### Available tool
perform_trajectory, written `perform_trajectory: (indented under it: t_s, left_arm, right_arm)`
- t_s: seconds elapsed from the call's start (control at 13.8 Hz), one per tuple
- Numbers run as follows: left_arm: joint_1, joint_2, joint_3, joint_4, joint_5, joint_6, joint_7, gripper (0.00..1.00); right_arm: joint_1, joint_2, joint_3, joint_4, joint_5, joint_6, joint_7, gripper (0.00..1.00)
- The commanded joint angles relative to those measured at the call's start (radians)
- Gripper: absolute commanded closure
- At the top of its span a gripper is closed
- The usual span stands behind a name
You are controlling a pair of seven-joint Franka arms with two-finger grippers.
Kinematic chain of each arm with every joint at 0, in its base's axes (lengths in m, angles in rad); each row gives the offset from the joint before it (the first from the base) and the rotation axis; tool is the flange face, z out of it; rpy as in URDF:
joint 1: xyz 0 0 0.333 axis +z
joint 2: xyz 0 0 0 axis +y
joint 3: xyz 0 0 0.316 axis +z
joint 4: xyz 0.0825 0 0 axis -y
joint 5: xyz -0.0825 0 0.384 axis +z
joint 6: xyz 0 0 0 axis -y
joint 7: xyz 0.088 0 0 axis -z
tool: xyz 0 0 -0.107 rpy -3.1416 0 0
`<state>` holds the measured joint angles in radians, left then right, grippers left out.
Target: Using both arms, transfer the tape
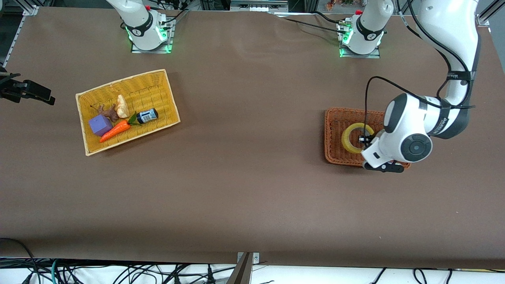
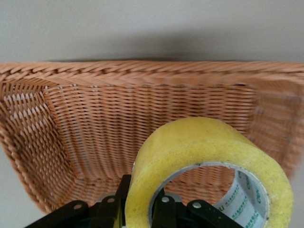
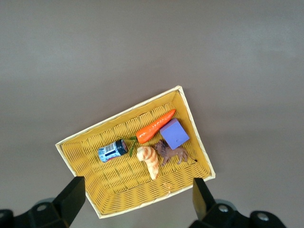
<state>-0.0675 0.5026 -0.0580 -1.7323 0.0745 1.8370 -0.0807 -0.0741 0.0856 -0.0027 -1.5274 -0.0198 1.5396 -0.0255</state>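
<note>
The tape (image 1: 346, 139) is a yellowish ring over the orange-brown wicker basket (image 1: 335, 118) at the left arm's end of the table. My left gripper (image 1: 365, 140) is shut on the ring's wall, one finger outside and one in the hole. In the left wrist view the tape (image 2: 199, 142) fills the foreground in my left gripper (image 2: 142, 199), with the basket (image 2: 95, 118) under it. I cannot tell whether the tape touches the basket floor. My right gripper (image 3: 137, 187) is open and empty, high over the table beside the yellow basket (image 3: 118, 116). It is partly in the front view.
The yellow basket (image 1: 126, 81) at the right arm's end holds a purple cube (image 1: 100, 125), a carrot (image 1: 115, 131), a small dark bottle (image 1: 147, 116) and two small toys. My right gripper (image 1: 27, 91) juts in at that table edge. Bare brown table lies between the baskets.
</note>
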Motion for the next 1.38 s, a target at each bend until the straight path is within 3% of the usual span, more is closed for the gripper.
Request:
perform_trajectory:
  t_s: [0.0, 0.07, 0.15, 0.22, 0.44, 0.65, 0.87, 1.02, 1.24, 1.31]
  left_arm:
    - [0.044, -0.042, -0.020, -0.183, 0.025, 0.199, 0.058, 1.00]
    - [0.054, -0.036, -0.022, -0.191, 0.025, 0.224, 0.070, 1.00]
    - [0.054, -0.035, -0.022, -0.188, 0.025, 0.223, 0.071, 0.45]
    - [0.054, -0.038, -0.022, -0.181, 0.025, 0.214, 0.082, 0.00]
    - [0.057, -0.073, -0.020, -0.061, 0.019, 0.058, 0.143, 0.00]
    - [0.057, -0.176, -0.023, 0.051, 0.007, -0.086, 0.206, 0.00]
    - [0.046, -0.237, -0.022, 0.241, -0.024, -0.279, 0.210, 0.00]
    - [0.000, -0.364, -0.011, 0.241, -0.028, -0.280, 0.177, 0.00]
    - [0.064, -0.534, -0.011, 0.079, -0.050, -0.211, 0.173, 0.00]
    - [0.105, -0.545, -0.023, 0.059, -0.076, -0.205, 0.167, 0.00]
  right_arm:
    - [0.005, 0.013, 0.001, 0.029, 0.003, -0.022, -0.014, 0.00]
    - [0.010, 0.014, 0.001, 0.029, 0.003, -0.021, -0.014, 0.00]
    - [0.011, 0.014, 0.001, 0.029, 0.003, -0.021, -0.014, 0.00]
    - [0.011, 0.014, 0.001, 0.029, 0.001, -0.021, -0.014, 0.00]
    - [0.010, 0.014, 0.000, 0.029, 0.001, -0.022, -0.014, 0.00]
    - [0.010, 0.014, -0.002, 0.029, 0.001, -0.021, -0.014, 0.00]
    - [0.010, 0.014, -0.002, 0.029, 0.001, -0.021, -0.014, 0.00]
    - [0.010, 0.014, -0.002, 0.029, 0.001, -0.021, -0.014, 0.00]
    - [0.010, 0.014, -0.002, 0.029, 0.001, -0.022, -0.016, 0.00]
    - [0.010, 0.014, -0.002, 0.029, 0.001, -0.021, -0.014, 0.00]
